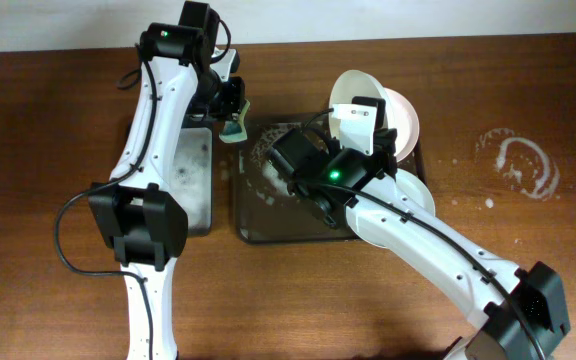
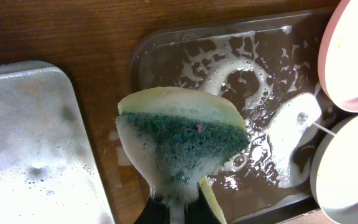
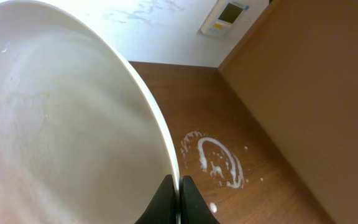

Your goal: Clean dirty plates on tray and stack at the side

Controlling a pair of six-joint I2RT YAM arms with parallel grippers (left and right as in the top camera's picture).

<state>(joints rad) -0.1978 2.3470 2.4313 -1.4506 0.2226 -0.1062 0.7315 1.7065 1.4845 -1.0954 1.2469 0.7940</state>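
Far left of the overhead view: the smaller tray (image 1: 196, 185) lies on the desk (image 1: 48, 120), its surface filmed with suds. Just right of its upper corner, my left fingers (image 2: 173, 213) are clamped on the sponge (image 2: 180, 138). The sponge's green scouring face is turned to the wrist camera and coated with foam. It hangs above the strip of desk between the two trays and the left rim of the tray (image 1: 253, 215).

Centre: the tray holds soapy water and swirls of foam.

Upper centre: my right fingers (image 3: 179, 200) are closed on the rim of the raised plate (image 1: 348, 92), which is tilted steeply above the tray's right half. Right of it, the pink-tinted plate (image 1: 406, 118) lies at the tray's upper right end. The third plate (image 1: 416, 190) lies at the tray's lower right end.

Far right: a foam ring (image 1: 518, 162) marks the desk.
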